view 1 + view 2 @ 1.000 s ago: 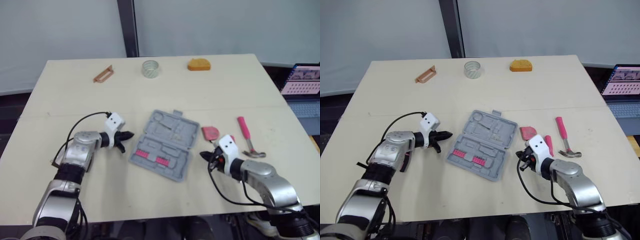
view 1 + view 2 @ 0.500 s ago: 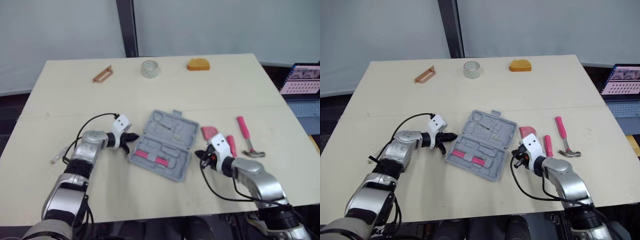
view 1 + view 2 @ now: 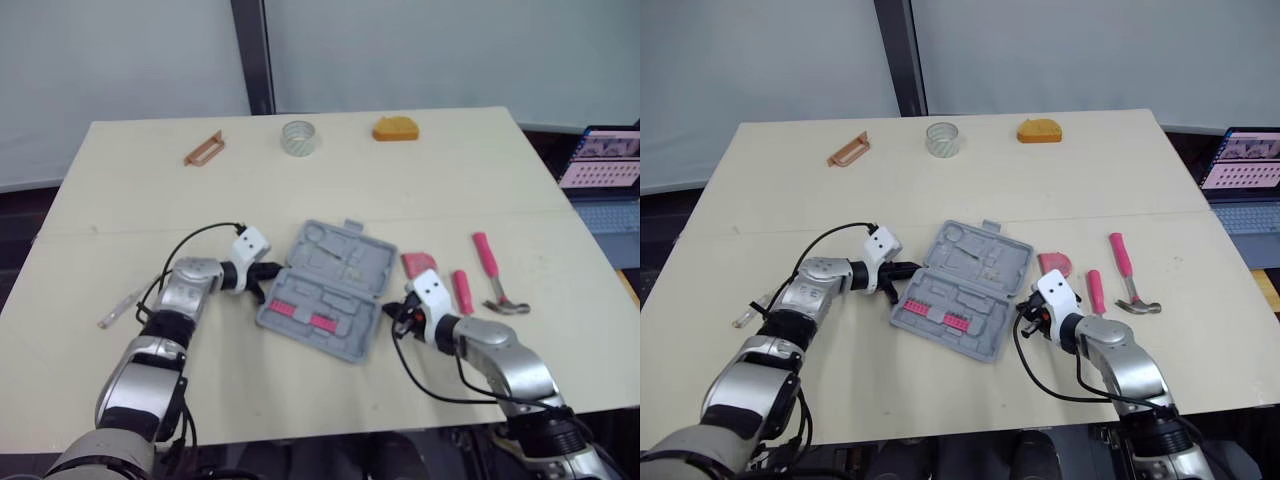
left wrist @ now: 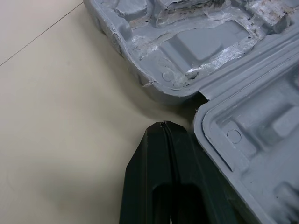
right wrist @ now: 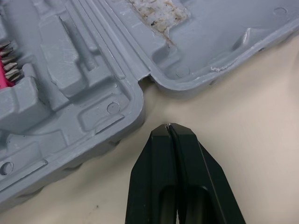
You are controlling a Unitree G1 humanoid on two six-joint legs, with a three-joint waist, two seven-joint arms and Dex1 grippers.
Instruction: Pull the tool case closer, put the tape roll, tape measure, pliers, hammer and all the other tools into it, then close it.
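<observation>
The grey tool case (image 3: 325, 290) lies open in the middle of the table, red bit holders in its near half. My left gripper (image 3: 270, 272) is shut, its tip at the hinge notch on the case's left edge (image 4: 201, 100). On the case's right side my right gripper (image 3: 392, 312) is also shut, its tip close to the hinge notch (image 5: 147, 79). A pink-handled hammer (image 3: 492, 270) and two other pink tools (image 3: 420, 263) (image 3: 462, 291) lie right of the case. Along the far edge sit the tape roll (image 3: 298, 137) and an orange sponge-like block (image 3: 396, 129).
A brown flat tool (image 3: 205, 149) rests at the far left of the table. A small pale tool (image 3: 120, 309) lies near the left edge. A laptop (image 3: 600, 165) stands off the table's right side. Bare tabletop lies between the case and the near edge.
Both grippers have closed in on the case from either side, the left moving right, the right moving left. The case has stayed in place.
</observation>
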